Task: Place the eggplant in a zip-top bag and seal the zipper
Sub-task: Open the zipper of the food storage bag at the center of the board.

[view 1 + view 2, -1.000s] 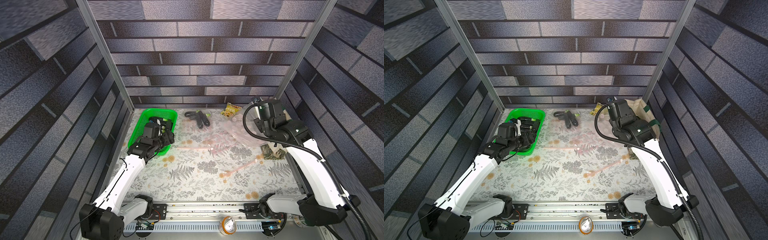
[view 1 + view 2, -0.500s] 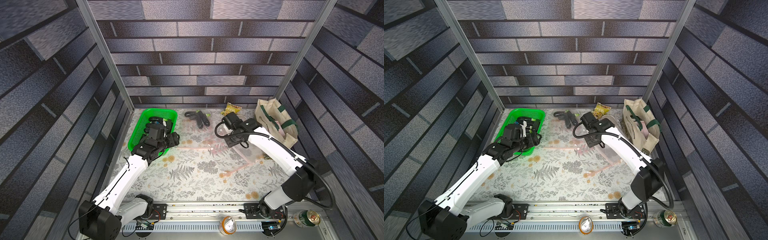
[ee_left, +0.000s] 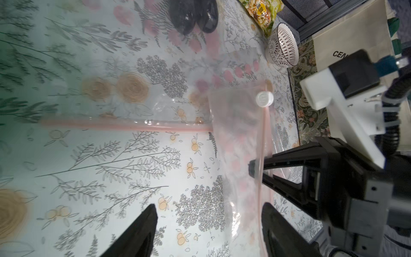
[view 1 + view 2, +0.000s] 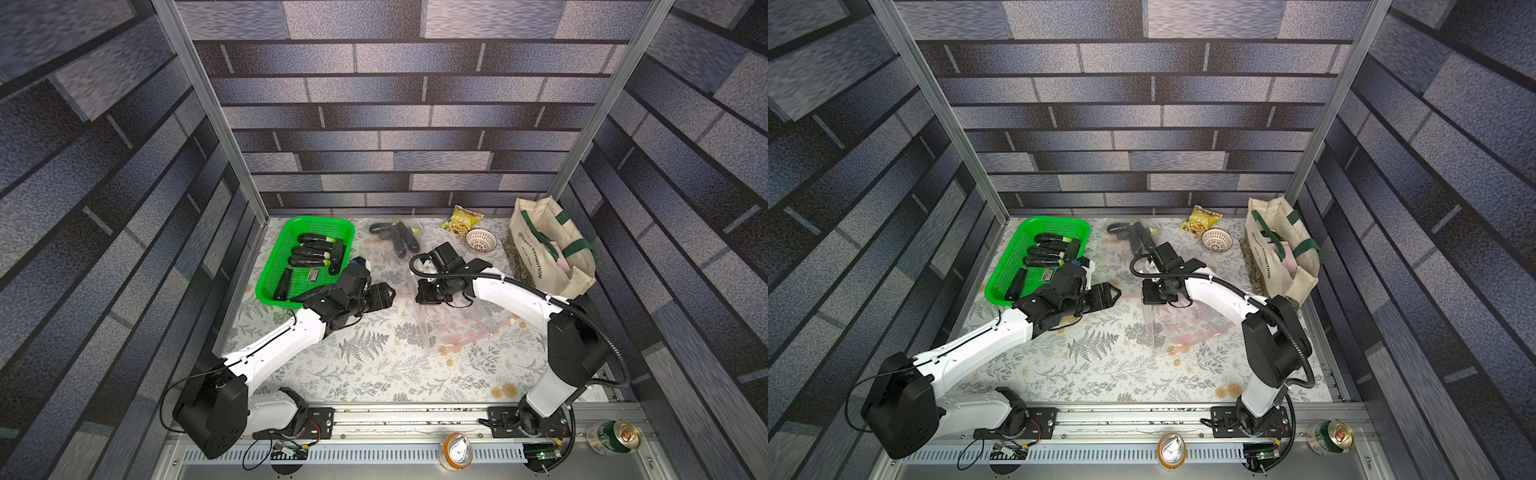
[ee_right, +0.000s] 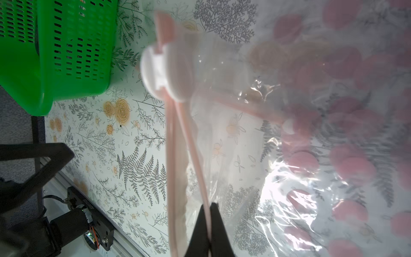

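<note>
We see the right claw [image 5: 209, 207] pinching the bag [image 5: 244, 155] rim, left claw [image 3: 209, 205] gaping empty; thin plastic could slip.

You have the basket [image 4: 291, 293] at the table's [image 4: 374, 374] far left, with eggplants [image 4: 311, 250] in it. The zip-top bag [image 4: 465, 328] lies right of centre. Behind it are further eggplants [image 4: 399, 243], a snack packet [image 4: 461, 218] and a bowl [image 4: 481, 241]. The tote bag [image 4: 540, 249] stands far right.
</note>
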